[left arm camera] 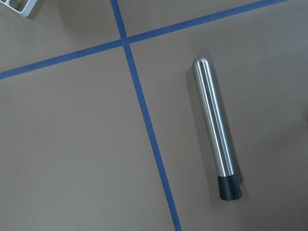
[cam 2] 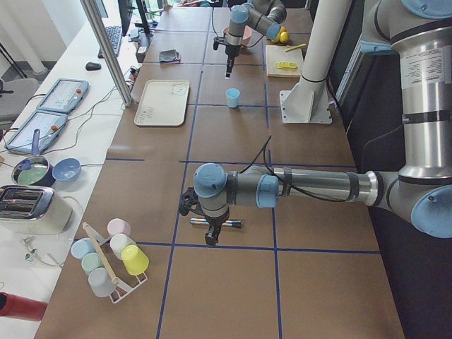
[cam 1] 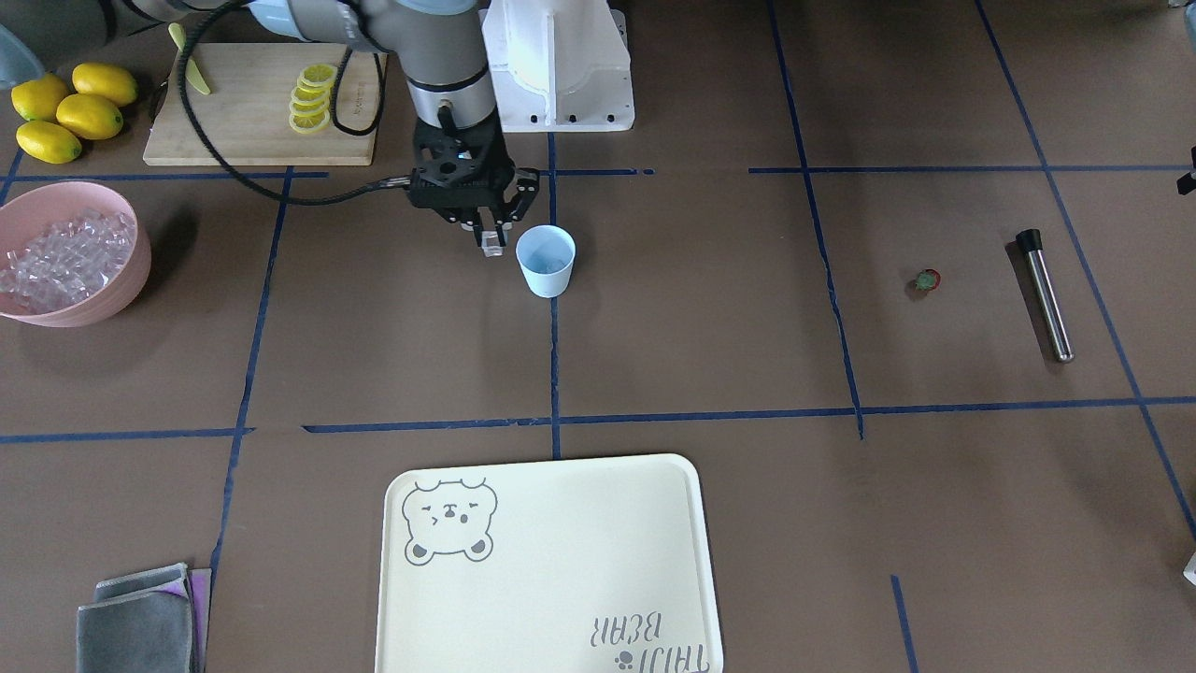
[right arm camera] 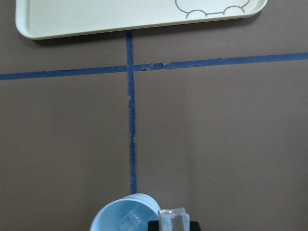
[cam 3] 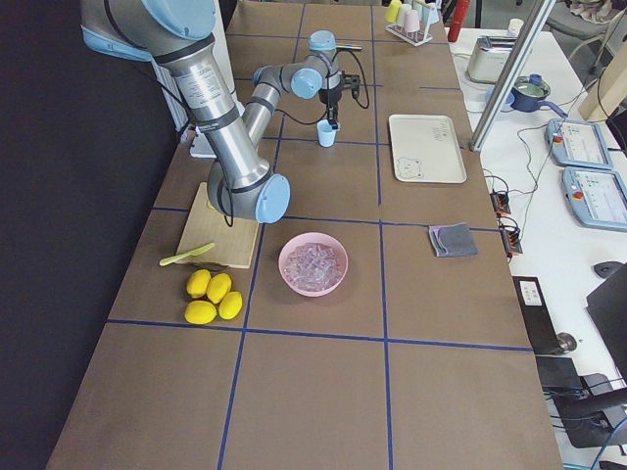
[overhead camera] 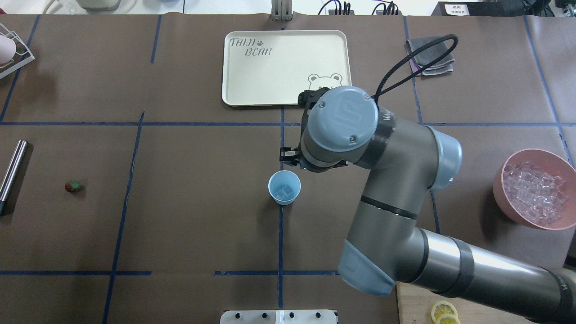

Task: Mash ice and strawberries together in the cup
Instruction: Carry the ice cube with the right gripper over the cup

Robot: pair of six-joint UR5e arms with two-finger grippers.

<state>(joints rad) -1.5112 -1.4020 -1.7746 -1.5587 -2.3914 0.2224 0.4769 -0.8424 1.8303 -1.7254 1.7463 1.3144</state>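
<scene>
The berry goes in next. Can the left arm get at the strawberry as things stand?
Probably yes. The strawberry lies alone on the table, apart from the steel muddler, with nothing over it. The left gripper hangs above that muddler, close by.

We read "TAIJI BEAR" printed on the cream tray (overhead camera: 288, 76) beside a bear drawing; the right arm's joint cap (overhead camera: 344, 118) was blue.
</scene>
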